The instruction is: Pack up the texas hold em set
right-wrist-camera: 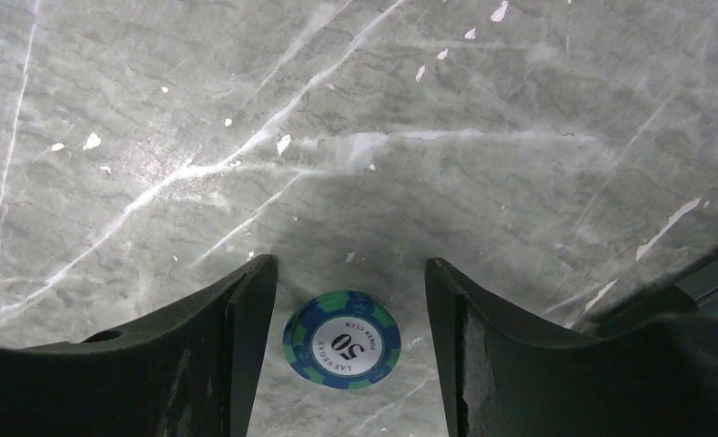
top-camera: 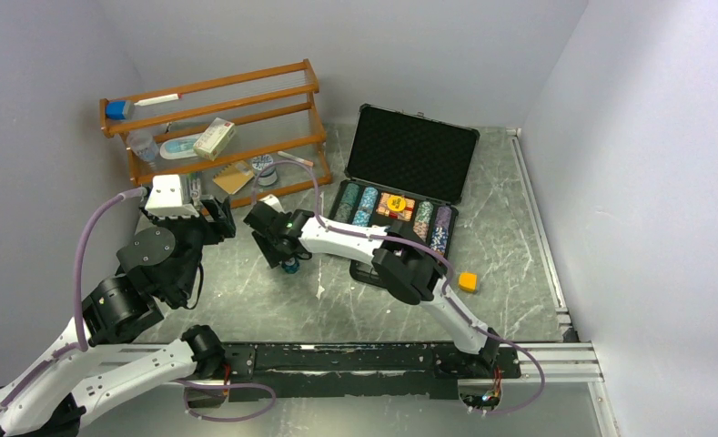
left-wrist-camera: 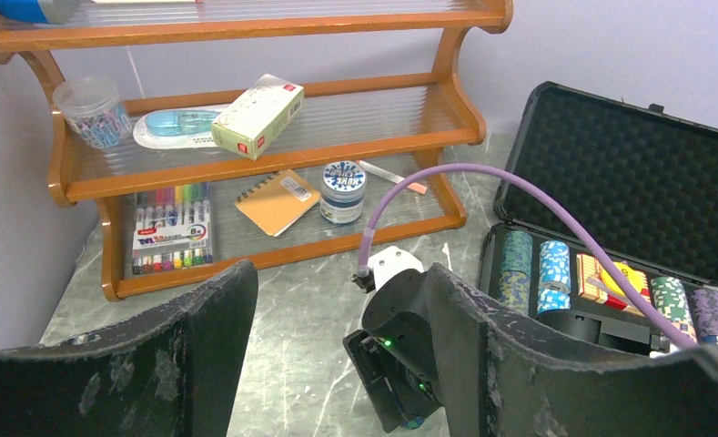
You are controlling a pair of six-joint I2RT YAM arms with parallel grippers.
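Note:
The black case (top-camera: 414, 155) lies open at the back of the table, lid up and foam showing. Its tray holds rows of striped poker chips (top-camera: 364, 205), an orange card deck (left-wrist-camera: 601, 278) and a yellow button token (left-wrist-camera: 630, 276). A blue-and-green chip (right-wrist-camera: 341, 340) marked 50 lies on the marble to the left of the case. My right gripper (right-wrist-camera: 348, 264) points down at a slant over it, open, with one finger on each side and neither touching. My left gripper (left-wrist-camera: 341, 273) hangs open and empty near the rack, facing the right gripper (left-wrist-camera: 400, 364).
An orange wooden rack (top-camera: 218, 118) with stationery stands at the back left. A small orange cube (top-camera: 467, 281) lies on the table right of the case's near corner. A metal rail (top-camera: 537, 350) runs along the table's near and right edges.

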